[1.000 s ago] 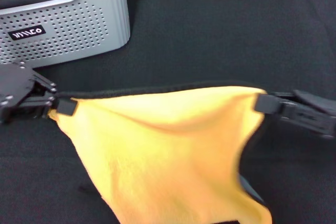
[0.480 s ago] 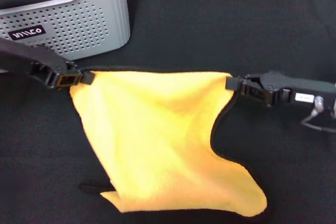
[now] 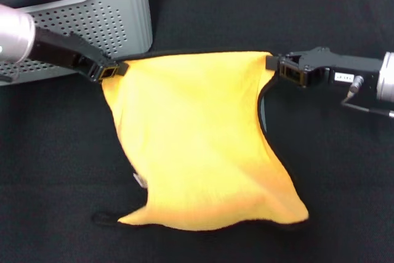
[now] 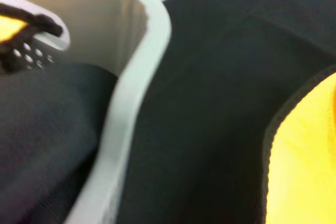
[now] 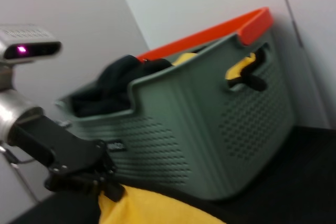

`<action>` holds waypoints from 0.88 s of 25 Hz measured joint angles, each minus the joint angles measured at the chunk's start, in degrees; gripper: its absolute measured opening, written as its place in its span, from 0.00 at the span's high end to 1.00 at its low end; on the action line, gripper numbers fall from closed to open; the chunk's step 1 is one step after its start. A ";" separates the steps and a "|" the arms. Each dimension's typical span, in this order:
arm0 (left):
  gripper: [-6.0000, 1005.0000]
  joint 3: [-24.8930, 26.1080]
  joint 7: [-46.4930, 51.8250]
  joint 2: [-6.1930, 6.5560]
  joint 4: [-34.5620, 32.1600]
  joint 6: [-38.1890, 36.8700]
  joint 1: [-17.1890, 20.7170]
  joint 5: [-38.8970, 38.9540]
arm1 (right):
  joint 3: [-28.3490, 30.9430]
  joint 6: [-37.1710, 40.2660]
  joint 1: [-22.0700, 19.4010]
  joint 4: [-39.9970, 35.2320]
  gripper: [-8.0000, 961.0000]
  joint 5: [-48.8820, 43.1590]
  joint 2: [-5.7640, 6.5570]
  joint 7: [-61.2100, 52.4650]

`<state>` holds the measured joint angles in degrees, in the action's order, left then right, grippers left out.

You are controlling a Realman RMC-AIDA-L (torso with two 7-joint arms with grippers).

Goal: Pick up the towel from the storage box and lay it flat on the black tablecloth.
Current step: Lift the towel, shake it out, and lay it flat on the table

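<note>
Both claws, left claw (image 3: 109, 70) and right claw (image 3: 275, 64), pinch the towel (image 3: 197, 140) corners mid-frame, spreading it over the black tablecloth (image 3: 203, 16); next, lower and let go.

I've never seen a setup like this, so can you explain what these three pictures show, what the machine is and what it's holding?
It is a two-armed robot. One picture looks down from its head; the other two come from cameras on its wrists. The left gripper and the right gripper each pinch a far corner of the towel, whose near part lies rumpled on the black tablecloth. The storage box stands beyond the left arm. The wrist pictures show dark cloth inside it, and something yellow too.
</note>
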<state>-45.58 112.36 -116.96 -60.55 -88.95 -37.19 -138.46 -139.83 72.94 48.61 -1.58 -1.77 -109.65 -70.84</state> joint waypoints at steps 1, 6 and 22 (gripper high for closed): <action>0.98 -0.72 0.12 -0.19 0.00 1.32 -0.01 -0.04 | -0.07 -1.40 0.47 0.00 0.98 -0.13 0.03 0.04; 0.98 -4.57 0.68 -0.70 0.13 6.62 -0.07 -0.55 | -0.57 -6.48 1.98 0.00 0.98 -0.43 -0.10 0.80; 0.97 -9.20 1.53 -2.68 0.71 13.88 -0.52 -4.45 | -0.58 -13.79 4.35 -0.11 0.98 -2.88 -0.67 3.70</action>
<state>-54.77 113.89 -119.63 -59.84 -75.07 -37.71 -142.90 -140.41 59.16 52.96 -1.69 -4.66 -110.32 -67.14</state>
